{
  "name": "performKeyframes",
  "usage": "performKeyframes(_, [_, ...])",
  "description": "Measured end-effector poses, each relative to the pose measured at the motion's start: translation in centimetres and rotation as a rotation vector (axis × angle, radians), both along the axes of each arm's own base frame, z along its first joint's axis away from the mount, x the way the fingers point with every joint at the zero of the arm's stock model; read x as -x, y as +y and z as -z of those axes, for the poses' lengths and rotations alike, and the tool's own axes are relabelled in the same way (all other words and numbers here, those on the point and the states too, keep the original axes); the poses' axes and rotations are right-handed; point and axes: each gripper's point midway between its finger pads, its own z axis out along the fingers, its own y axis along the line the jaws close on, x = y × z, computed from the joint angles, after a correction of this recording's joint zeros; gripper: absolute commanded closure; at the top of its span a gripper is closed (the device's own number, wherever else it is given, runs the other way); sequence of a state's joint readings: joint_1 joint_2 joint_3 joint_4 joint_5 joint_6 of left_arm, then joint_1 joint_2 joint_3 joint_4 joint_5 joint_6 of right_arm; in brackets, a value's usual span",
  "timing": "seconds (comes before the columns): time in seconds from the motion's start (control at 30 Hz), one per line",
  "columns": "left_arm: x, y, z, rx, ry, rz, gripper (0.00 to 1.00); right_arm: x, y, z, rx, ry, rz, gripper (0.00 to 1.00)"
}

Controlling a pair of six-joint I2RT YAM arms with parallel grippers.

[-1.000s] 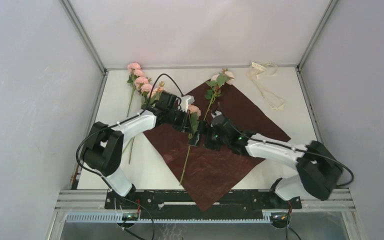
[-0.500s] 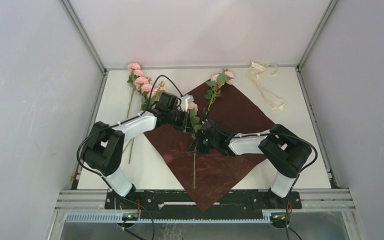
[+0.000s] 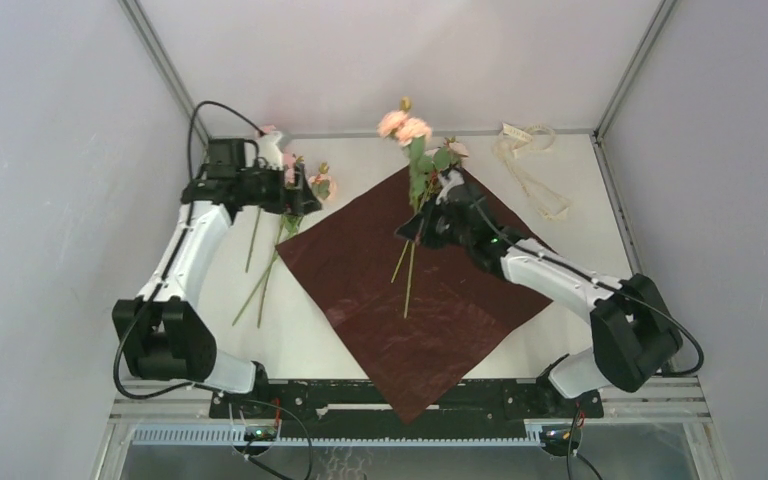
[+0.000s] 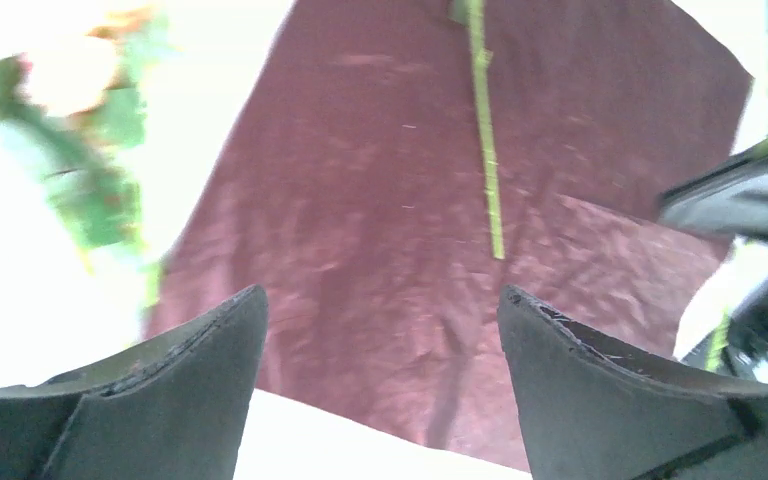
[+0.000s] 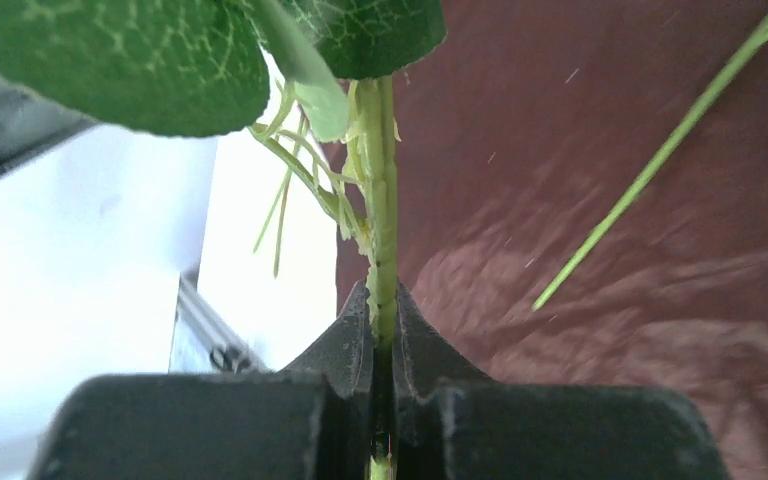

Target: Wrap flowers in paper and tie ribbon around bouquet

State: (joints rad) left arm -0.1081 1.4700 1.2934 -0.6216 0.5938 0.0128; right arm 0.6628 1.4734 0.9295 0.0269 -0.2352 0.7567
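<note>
My right gripper (image 5: 382, 322) is clamped on one stalk (image 5: 384, 230) and holds that flower tilted up above the far half of the paper (image 3: 360, 290), with its blooms (image 3: 404, 126) highest. My left gripper (image 4: 380, 330) hangs spread and empty near the paper's left edge, beside the other flowers (image 3: 322, 186) on the table (image 3: 600, 220). The ribbon (image 3: 525, 165) lies at the table's far right corner.

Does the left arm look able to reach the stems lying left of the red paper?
Probably yes: the left gripper is open and empty, close beside those stems, with nothing lying between.
</note>
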Motion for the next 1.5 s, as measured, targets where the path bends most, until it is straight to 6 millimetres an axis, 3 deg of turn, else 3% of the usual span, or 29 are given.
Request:
performKeyframes(0.07, [-0.9, 3.5, -0.8, -0.052, -0.047, -0.080, 0.11, -2.2, -1.9, -1.4, 0.002, -0.044, 0.068, 1.00])
performKeyframes(0.17, [-1.4, 6.9, 0.6, -0.166, -0.037, -0.154, 0.12, -4.9, -5.2, -0.6, 0.054, -0.042, 0.179, 0.96])
performKeyframes(0.33, [-1.5, 9.7, 5.7, -0.298, 0.085, -0.187, 0.14, -7.3, -7.7, 4.7, 0.211, 0.072, 0.245, 0.45])
performKeyframes(0.47, [-1.1, 10.8, 8.8, -0.345, 0.170, -0.186, 0.15, -7.9, -8.3, 8.2, 0.353, 0.157, 0.210, 0.23])
performKeyframes(0.53, [-1.1, 11.0, 9.3, -0.355, 0.182, -0.187, 0.15, -8.6, -8.6, 9.2, 0.412, 0.183, 0.202, 0.05])
performKeyframes(0.6, [-1.2, 11.1, 9.6, -0.359, 0.187, -0.183, 0.15, -9.5, -8.7, 9.7, 0.445, 0.198, 0.205, 0.01])
performKeyframes(0.8, [-1.5, 11.4, 10.8, -0.372, 0.211, -0.186, 0.16, -15.2, -8.1, 9.9, 0.586, 0.155, 0.260, 0.05])
performKeyframes(0.9, [-1.6, 11.6, 11.9, -0.386, 0.232, -0.190, 0.17, -18.5, -7.2, 9.6, 0.673, 0.086, 0.289, 0.20])
performKeyframes(0.97, [-1.7, 11.6, 12.4, -0.387, 0.244, -0.188, 0.18, -19.6, -6.4, 9.6, 0.723, 0.052, 0.288, 0.29])
performKeyframes(1.03, [-1.7, 11.6, 12.6, -0.386, 0.247, -0.187, 0.22, -19.8, -6.0, 10.1, 0.763, 0.042, 0.280, 0.35])
performKeyframes(1.1, [-1.6, 11.5, 12.8, -0.381, 0.249, -0.187, 0.38, -19.2, -6.1, 11.1, 0.805, 0.055, 0.263, 0.38])
performKeyframes(1.17, [-1.3, 11.1, 13.1, -0.371, 0.256, -0.175, 0.45, -18.4, -6.2, 11.9, 0.838, 0.075, 0.244, 0.40])
performKeyframes(1.27, [-0.3, 9.7, 13.5, -0.355, 0.276, -0.127, 0.46, -17.7, -6.7, 12.6, 0.863, 0.100, 0.230, 0.46])
performKeyframes(1.5, [2.5, 3.8, 14.8, -0.385, 0.303, 0.089, 0.48, -17.2, -7.4, 14.1, 0.839, 0.150, 0.194, 0.73])
